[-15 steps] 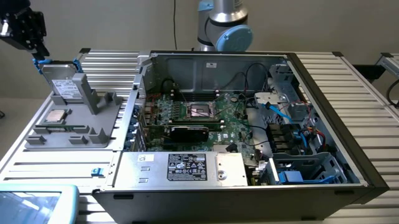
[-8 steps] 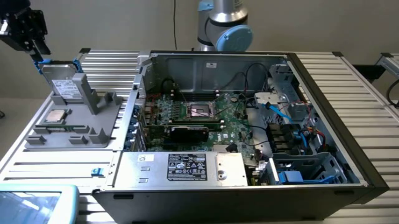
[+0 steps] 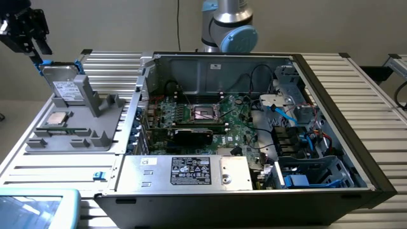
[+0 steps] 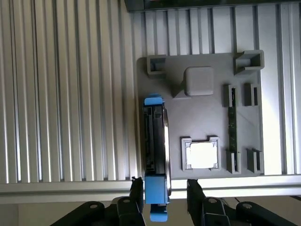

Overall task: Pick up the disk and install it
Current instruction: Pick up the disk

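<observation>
The disk [image 3: 64, 82] stands on edge in a slot of the grey fixture [image 3: 76, 131] at the exterior view's left. It is silver-grey with a white label and blue rails. My gripper [image 3: 37, 51] hangs just above its top edge. In the wrist view I look straight down on the disk [image 4: 155, 136]. My gripper [image 4: 164, 186] is open, and its black fingers [image 4: 136, 186] stand on either side of the blue rail's end. There is a gap only on the right side, and nothing is held.
The fixture also carries a small square silver chip [image 3: 57, 118] and a memory stick [image 4: 231, 127]. To the exterior view's right lies the open computer case [image 3: 254, 119] with a silver box bearing a black label [image 3: 190, 171] and a drive cage [image 3: 318, 171]. The arm's base [image 3: 229, 28] stands behind it.
</observation>
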Controlling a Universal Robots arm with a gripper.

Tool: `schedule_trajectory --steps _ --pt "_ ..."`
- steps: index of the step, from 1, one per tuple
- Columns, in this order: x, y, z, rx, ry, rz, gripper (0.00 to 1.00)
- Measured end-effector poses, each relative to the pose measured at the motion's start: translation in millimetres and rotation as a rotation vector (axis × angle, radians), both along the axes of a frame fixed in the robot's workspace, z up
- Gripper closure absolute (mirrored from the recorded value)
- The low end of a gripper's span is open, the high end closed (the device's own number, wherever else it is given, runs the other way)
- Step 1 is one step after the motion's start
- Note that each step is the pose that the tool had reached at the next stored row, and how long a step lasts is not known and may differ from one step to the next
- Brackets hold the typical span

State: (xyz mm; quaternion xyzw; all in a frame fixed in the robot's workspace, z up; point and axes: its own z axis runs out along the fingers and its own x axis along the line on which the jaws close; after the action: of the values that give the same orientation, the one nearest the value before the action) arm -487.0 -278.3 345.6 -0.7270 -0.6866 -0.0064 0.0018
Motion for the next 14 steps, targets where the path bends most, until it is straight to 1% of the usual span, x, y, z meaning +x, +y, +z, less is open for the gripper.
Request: schedule_trajectory --steps 4,8,14 --pt "-0.1 2.9 -2.9 0.0001 0.0001 0.000 0.50" --pt "-0.9 6.8 -9.5 0.0000 0.0004 -0.001 0.50" --pt "-3.7 7.0 -20.4 0.0001 0.0003 -0.003 0.50"
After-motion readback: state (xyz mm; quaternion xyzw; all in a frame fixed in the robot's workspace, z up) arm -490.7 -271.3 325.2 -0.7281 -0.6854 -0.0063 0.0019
